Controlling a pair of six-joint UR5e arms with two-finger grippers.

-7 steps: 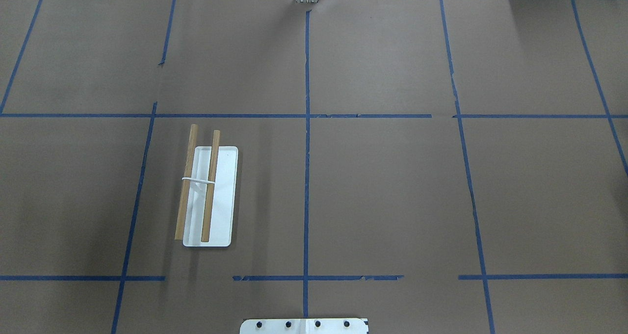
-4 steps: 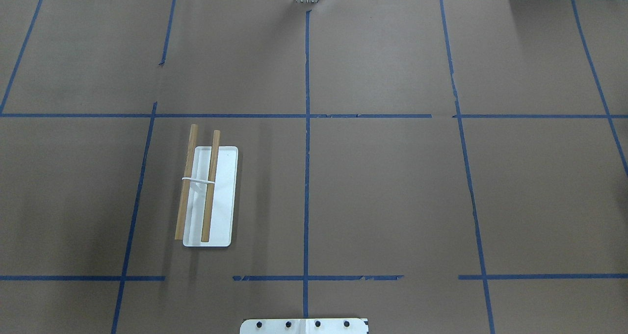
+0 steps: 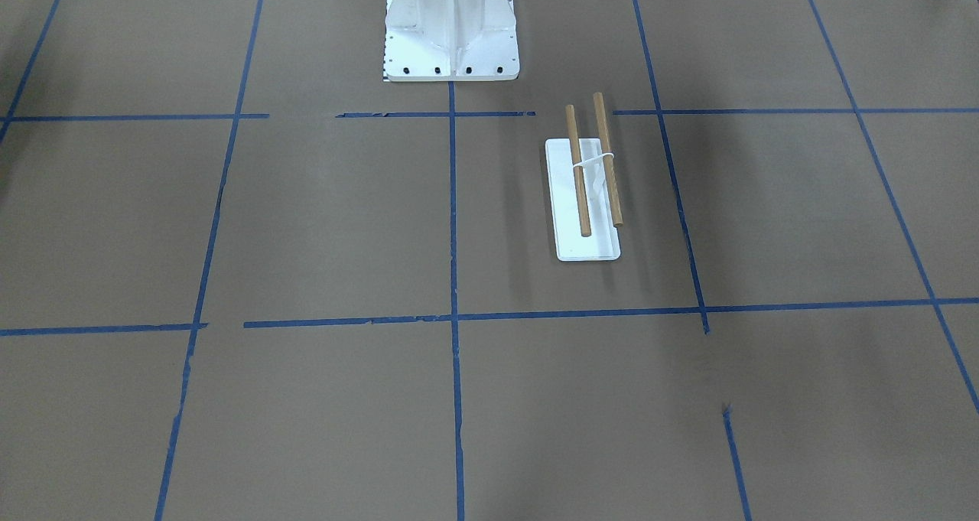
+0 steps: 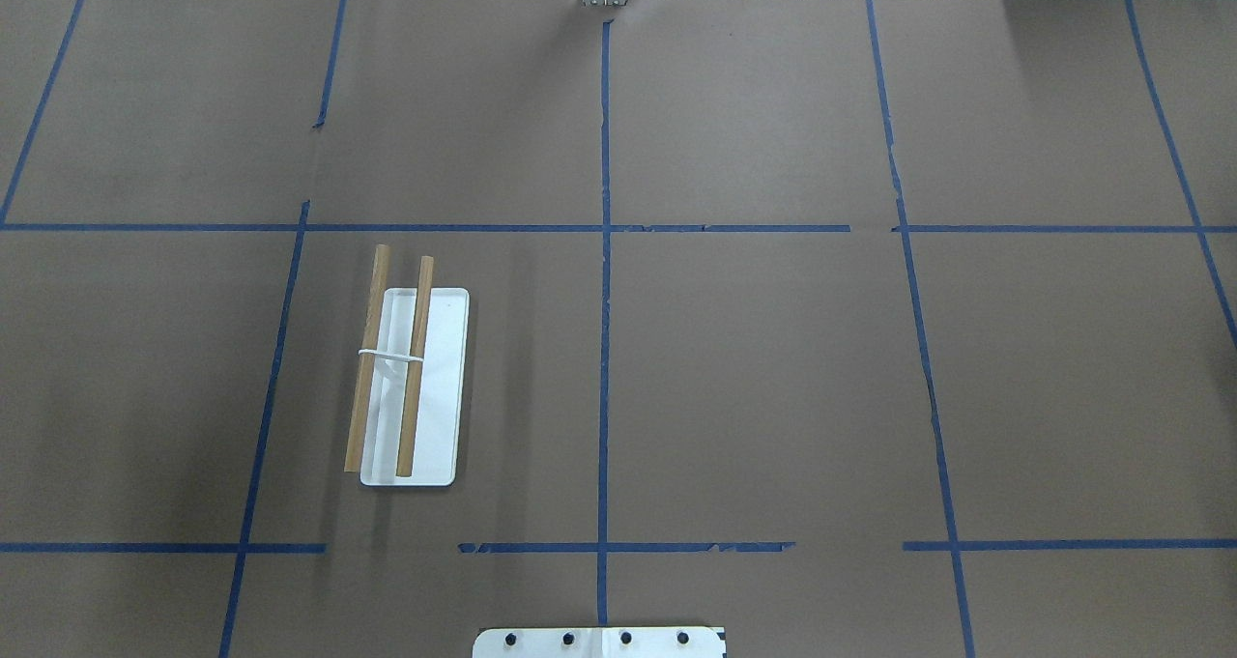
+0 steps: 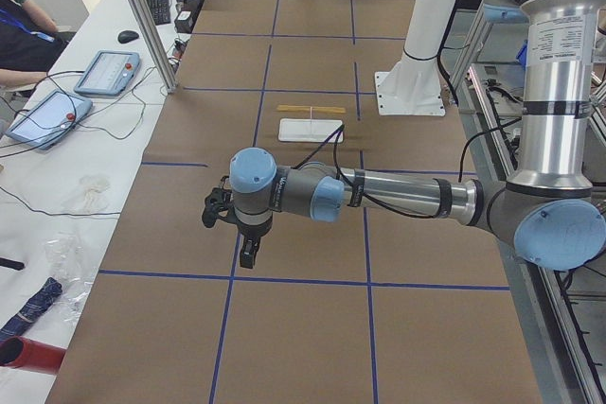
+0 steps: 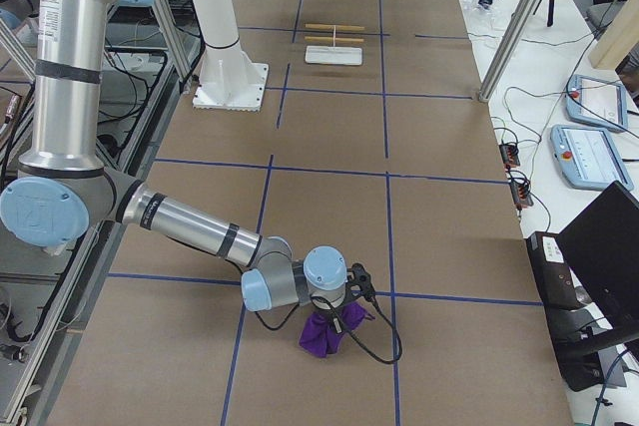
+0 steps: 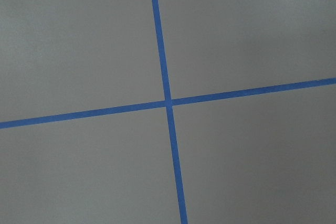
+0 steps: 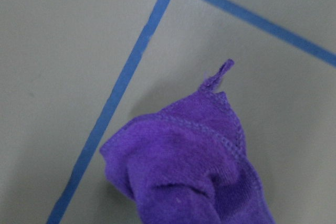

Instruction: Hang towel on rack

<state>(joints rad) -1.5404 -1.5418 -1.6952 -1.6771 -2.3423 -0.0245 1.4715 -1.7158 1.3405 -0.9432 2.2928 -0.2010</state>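
Note:
The rack [image 4: 412, 387] stands on the table's left half, with a flat white base, a white upright and two brown dowels; it also shows in the front view [image 3: 585, 200] and small in both side views [image 5: 311, 126] [image 6: 334, 42]. The purple towel [image 6: 321, 334] is bunched in my right gripper [image 6: 347, 314] at the table's far right end, low over the paper. It fills the bottom of the right wrist view [image 8: 194, 171]. My left gripper [image 5: 246, 251] hangs over bare paper at the left end. I cannot tell the left gripper's state; the right is closed on the towel.
The large white bolted pedestal [image 3: 451, 31] stands at the robot's side, mid-table. Blue tape lines [image 7: 167, 100] grid the brown paper. Aluminium posts [image 5: 142, 16] [image 6: 519, 27], tablets [image 5: 104, 71] [image 6: 589, 157] and a seated operator [image 5: 19, 26] are off the table's far edge.

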